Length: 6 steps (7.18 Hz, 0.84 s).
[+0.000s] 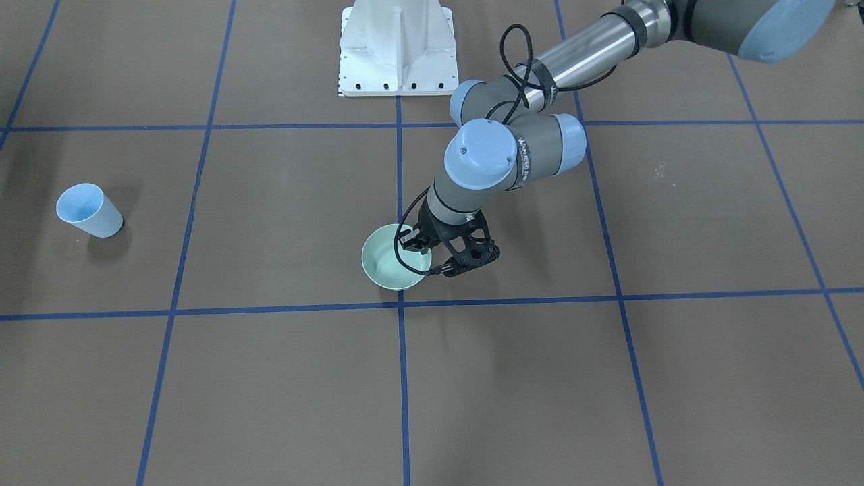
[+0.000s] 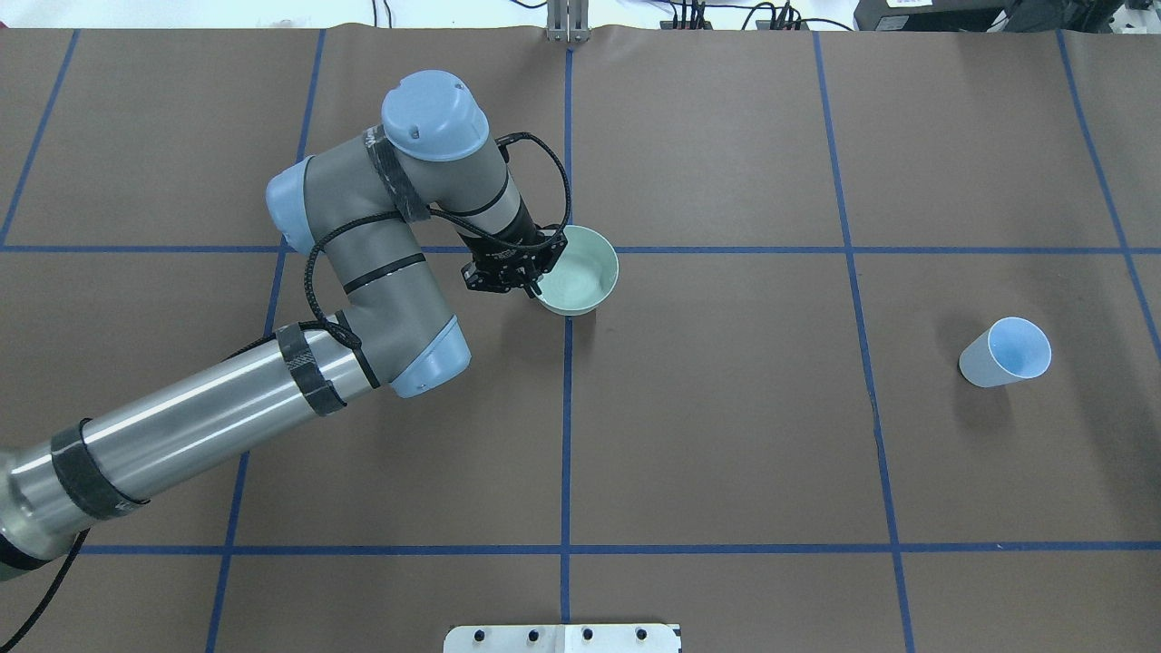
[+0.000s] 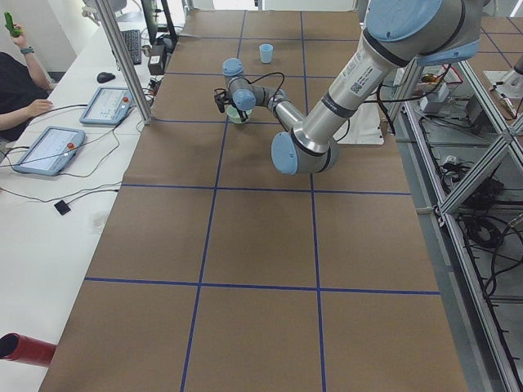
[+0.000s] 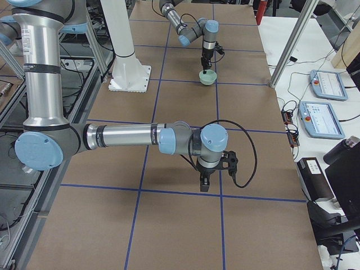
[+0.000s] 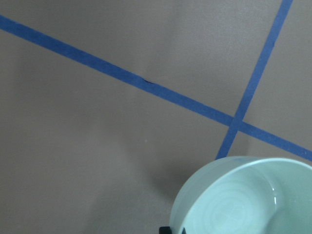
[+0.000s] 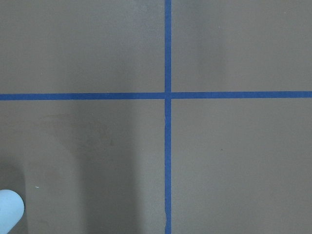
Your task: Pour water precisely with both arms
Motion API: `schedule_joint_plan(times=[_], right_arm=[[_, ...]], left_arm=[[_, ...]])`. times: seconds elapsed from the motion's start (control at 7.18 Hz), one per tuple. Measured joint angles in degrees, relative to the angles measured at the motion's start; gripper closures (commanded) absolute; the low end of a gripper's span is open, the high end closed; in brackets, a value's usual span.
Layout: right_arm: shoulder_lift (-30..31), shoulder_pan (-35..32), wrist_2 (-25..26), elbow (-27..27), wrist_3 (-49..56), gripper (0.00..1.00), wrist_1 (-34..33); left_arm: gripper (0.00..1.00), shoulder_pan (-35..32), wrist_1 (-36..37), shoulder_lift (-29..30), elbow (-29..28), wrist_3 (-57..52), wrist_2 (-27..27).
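A pale green bowl [image 2: 585, 272] stands near the table's middle, beside a crossing of blue tape lines. My left gripper [image 2: 537, 283] stands upright at the bowl's rim on my side and looks shut on it. The front view shows the gripper [image 1: 439, 268] at the bowl [image 1: 385, 260]. The left wrist view shows the bowl [image 5: 243, 204] at the bottom right. A pale blue cup [image 2: 1002, 354] stands upright far to my right. My right gripper [image 4: 205, 183] shows only in the exterior right view, pointing down. I cannot tell whether it is open or shut.
The white bolted pedestal [image 1: 397, 47] stands at my edge of the table. Blue tape lines divide the brown table. A white side bench holds tablets [image 3: 49, 149], with an operator at its far end. A pale blue rounded shape [image 6: 9, 209] sits in the right wrist view's corner.
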<state>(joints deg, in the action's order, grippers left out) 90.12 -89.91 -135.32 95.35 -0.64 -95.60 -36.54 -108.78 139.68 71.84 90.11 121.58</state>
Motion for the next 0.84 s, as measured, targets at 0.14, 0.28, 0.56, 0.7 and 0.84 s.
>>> schedule_joint_plan(times=[0.14,0.28,0.56,0.7,0.84], right_arm=[[-0.08,0.00,0.00,0.20,0.01,0.01,0.04],[-0.42,0.00,0.10,0.86,-0.18,0.01,0.00],[-1.91,-0.42,1.17,3.75,-0.92,0.01,-0.09],[-0.29,-0.94,1.61,5.69,-1.51,0.01,-0.10],[1.71,-1.41,0.52,9.49,-5.43,0.01,-0.44]], left_arm=[[0.00,0.25,-0.21,-0.07,-0.30,0.03,-0.26],[0.00,0.23,-0.25,-0.14,-0.05,0.02,-0.36],[0.00,-0.50,-0.10,-0.19,2.48,0.21,-0.47],[0.00,-0.97,0.07,-0.21,3.95,0.32,-0.54],[0.00,-1.47,0.22,-0.31,5.00,0.43,-0.60]])
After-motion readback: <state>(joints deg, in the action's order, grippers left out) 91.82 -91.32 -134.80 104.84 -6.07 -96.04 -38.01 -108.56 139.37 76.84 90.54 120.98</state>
